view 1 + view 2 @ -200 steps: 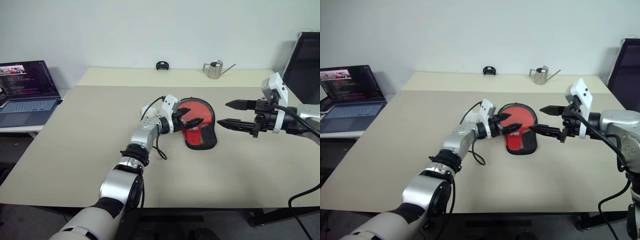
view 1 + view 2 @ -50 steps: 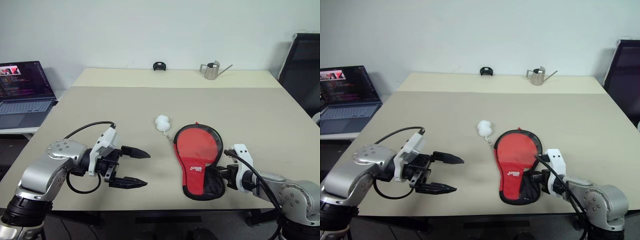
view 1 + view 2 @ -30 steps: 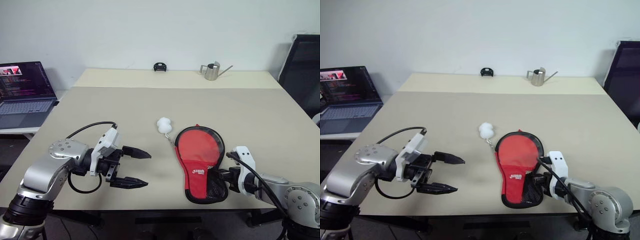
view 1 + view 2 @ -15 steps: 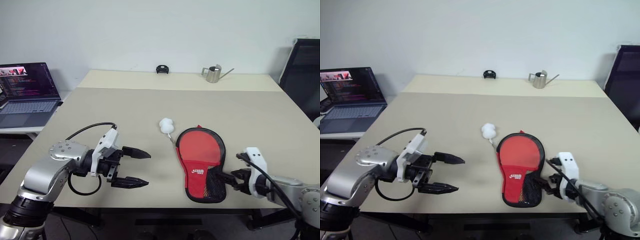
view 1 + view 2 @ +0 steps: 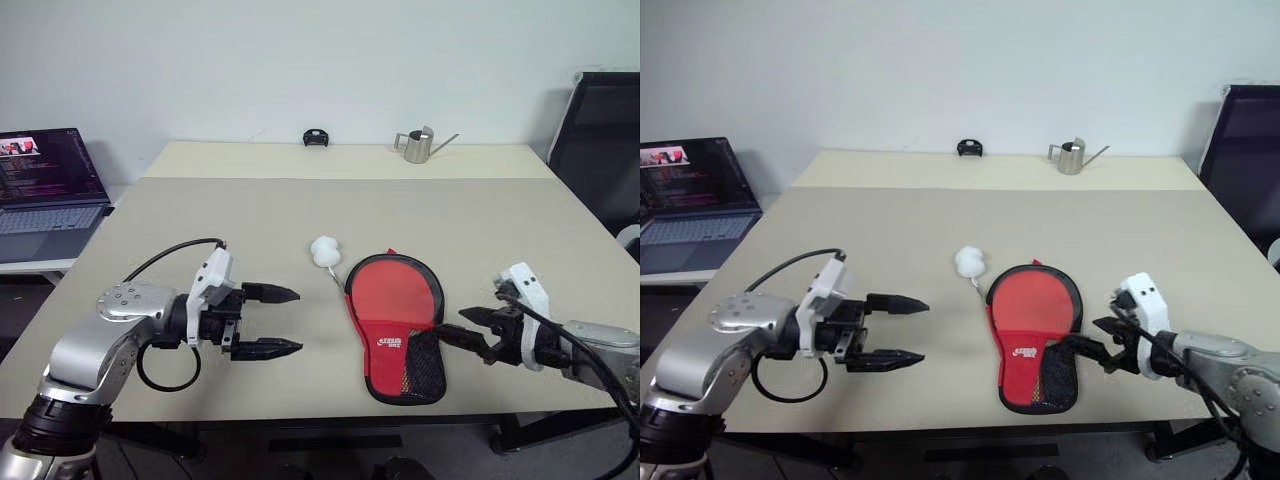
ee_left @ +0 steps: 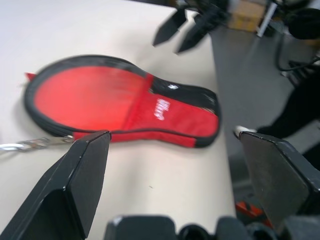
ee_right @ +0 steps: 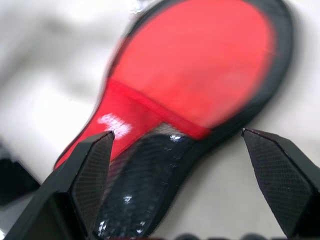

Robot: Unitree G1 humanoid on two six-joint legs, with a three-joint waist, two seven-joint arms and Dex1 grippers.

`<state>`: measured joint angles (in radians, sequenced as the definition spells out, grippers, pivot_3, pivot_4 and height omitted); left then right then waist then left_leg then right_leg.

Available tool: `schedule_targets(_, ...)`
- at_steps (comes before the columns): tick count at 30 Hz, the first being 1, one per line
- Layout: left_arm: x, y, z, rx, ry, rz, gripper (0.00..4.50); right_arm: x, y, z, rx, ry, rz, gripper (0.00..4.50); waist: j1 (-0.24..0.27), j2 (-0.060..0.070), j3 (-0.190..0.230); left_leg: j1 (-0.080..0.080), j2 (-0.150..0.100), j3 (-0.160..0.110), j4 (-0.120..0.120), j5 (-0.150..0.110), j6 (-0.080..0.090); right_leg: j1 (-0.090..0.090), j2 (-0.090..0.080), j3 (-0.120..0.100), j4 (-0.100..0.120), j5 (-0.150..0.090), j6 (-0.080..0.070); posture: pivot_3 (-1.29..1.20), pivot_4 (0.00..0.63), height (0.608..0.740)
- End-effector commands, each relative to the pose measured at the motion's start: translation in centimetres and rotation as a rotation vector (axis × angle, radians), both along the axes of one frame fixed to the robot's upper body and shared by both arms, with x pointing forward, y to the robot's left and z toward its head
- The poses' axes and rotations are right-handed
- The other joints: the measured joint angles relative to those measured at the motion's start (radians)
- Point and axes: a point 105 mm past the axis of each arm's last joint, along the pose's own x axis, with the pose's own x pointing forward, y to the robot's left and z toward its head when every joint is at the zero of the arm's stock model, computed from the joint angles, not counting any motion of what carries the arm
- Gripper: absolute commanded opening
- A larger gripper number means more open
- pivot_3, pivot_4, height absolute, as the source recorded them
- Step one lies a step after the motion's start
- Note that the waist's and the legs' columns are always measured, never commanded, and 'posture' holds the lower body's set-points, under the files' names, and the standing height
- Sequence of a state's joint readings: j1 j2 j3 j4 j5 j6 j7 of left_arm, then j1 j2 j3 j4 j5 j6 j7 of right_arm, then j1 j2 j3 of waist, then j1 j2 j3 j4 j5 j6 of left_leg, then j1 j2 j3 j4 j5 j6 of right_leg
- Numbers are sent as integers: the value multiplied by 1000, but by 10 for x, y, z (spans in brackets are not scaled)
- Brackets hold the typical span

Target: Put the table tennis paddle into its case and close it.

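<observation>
White wall backs a wide beige table (image 5: 200,215) with a seam across its far part. Against the wall stand a small black object (image 5: 316,137) and a metal watering can (image 5: 418,146); a laptop (image 5: 45,190) sits on a lower surface off the table's left edge, and a dark chair (image 5: 600,140) stands at the right.

On the table's near half lies the case (image 5: 395,325), flat, red panel up, round end away from the robot and mesh pocket toward the near edge. Its black rim runs unbroken around the red panel in the wrist views. A white ball-like thing (image 5: 325,252) lies just beyond the round end, toward the left gripper's side, joined to the case by a thin cord.

Reaching in from the left, the left arm bends at the elbow with its forearm roughly level, so the left gripper (image 5: 278,320) points across the table toward the case. Its two fingers stand wide apart and hold nothing; the case lies well clear of their tips.

From the near right corner, the right arm reaches in low. The right gripper (image 5: 458,326) points at the case's mesh end, its fingers spread wide and empty, tips just beside the pocket's edge; whether they touch it is not clear.
</observation>
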<state>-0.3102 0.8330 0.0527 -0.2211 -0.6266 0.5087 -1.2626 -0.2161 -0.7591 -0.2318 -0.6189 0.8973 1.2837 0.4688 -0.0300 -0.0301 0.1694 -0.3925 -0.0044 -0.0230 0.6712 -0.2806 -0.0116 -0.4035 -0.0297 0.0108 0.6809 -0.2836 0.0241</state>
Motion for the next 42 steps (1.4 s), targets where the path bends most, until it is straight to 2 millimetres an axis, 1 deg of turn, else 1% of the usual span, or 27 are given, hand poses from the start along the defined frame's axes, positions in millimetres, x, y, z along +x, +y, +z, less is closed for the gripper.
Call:
schedule_targets(1, 17, 10, 15, -35, -83, 121, 4500, 6, 15, 16, -28, -167, 130, 4495, 0, 0, 0, 0, 0, 0, 0, 0, 0, 0, 0, 0, 0, 0, 0, 0, 150, 740)
schedule_targets(4, 33, 16, 21, -70, -122, 228, 4500, 27, 18, 21, -44, -248, 110, 4495, 0, -1, 0, -1, 0, 0, 3, 0, 0, 0, 0, 0, 1, 0, 0, 0, 150, 740)
schedule_targets(8, 50, 22, 25, -99, -155, 355, 4500, 51, 34, 26, -17, -298, 133, 4495, 0, -1, 0, -2, 0, 0, 5, 0, 0, 0, 0, 0, 1, 1, 1, 0, 150, 740)
schedule_targets(11, 53, 23, 26, -113, -161, 386, 4500, 65, 42, 25, 10, -317, 128, 4495, 1, -1, 0, -2, 0, -1, 5, 0, 0, -1, 0, 0, 1, 1, 0, 0, 150, 740)
schedule_targets(16, 53, 22, 29, -123, -160, 386, 4500, 80, 53, 20, 46, -336, 124, 4495, 2, -1, 0, -5, 0, -1, 5, 0, 0, -2, -1, -1, 1, 1, 0, 0, 150, 740)
schedule_targets(18, 54, 23, 30, -125, -157, 391, 4500, 86, 58, 13, 27, -333, 131, 4495, 2, -1, 0, -5, 0, -1, 5, 0, 0, -2, -1, -1, 1, 1, 0, 0, 150, 740)
schedule_targets(20, 55, 24, 31, -123, -156, 394, 4500, 88, 61, 2, 3, -303, 135, 4495, 2, -1, 0, -4, 0, -1, 5, 0, 0, -2, -1, -1, 1, 1, 0, 0, 150, 740)
schedule_targets(23, 60, 24, 30, -103, -157, 406, 4500, 89, 60, -16, -38, -251, 145, 4495, 2, -1, 0, -4, 0, -1, 5, 0, 0, -2, -1, -1, 1, 1, 0, 0, 150, 740)
schedule_targets(27, 77, 26, 24, -49, -170, 475, 4500, 94, 52, -35, -89, -203, 112, 4495, 3, -1, 0, -4, 0, -1, 6, 0, 0, -2, -1, -1, 1, 1, 0, 0, 150, 740)
schedule_targets(30, 93, 28, 20, -29, -176, 543, 4500, 99, 49, -41, -94, -198, 79, 4495, 3, -1, 0, -4, 0, -1, 6, 0, 0, -2, -1, -1, 1, 1, 0, 0, 150, 740)
schedule_targets(35, 118, 21, 13, -24, -130, 637, 4500, 101, 53, -45, -80, -189, 65, 4495, 3, -1, 0, -4, -1, -1, 6, 0, 0, -2, -1, -1, 2, 1, 0, 0, 150, 740)
schedule_targets(38, 132, 8, 13, -58, -98, 652, 4500, 101, 57, -47, -74, -187, 69, 4495, 3, -1, 0, -4, -1, -1, 6, 0, 0, -2, -1, -1, 3, 1, 0, 0, 150, 740)
schedule_targets(42, 152, -4, 8, -35, -98, 670, 4500, 101, 61, -47, -66, -186, 71, 4495, 1, -1, 0, -4, -1, -1, 7, 0, 0, -2, -1, -1, 3, 2, 0, 0, 150, 740)
